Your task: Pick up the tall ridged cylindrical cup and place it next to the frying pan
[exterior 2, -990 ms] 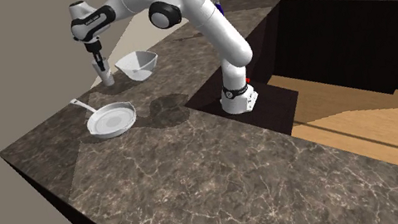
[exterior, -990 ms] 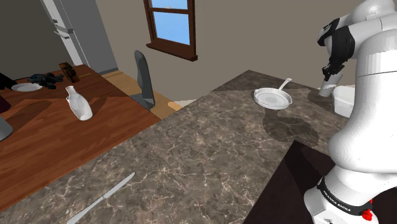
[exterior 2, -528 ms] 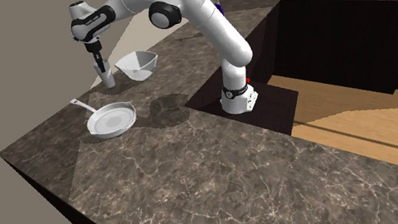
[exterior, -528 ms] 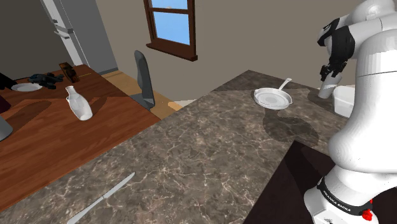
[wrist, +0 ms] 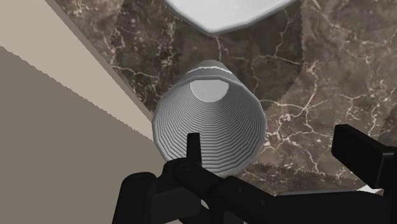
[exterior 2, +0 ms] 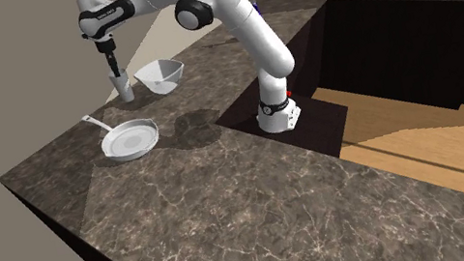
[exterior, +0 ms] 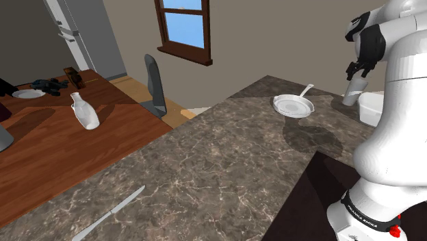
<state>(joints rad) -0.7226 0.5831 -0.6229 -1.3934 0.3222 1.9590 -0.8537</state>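
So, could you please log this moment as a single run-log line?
jaws: open, above ridged cup, not gripping | ridged cup: upright on counter beside bowl | frying pan: on counter, apart from cup

grey ridged cup, white pan, brown-veined counter

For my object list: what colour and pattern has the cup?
The cup is pale grey, ringed with fine ridges; the wrist view shows it best.

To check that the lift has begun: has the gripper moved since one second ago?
Yes. In the second exterior view the gripper stands higher than before, judged against the white bowl beside it.
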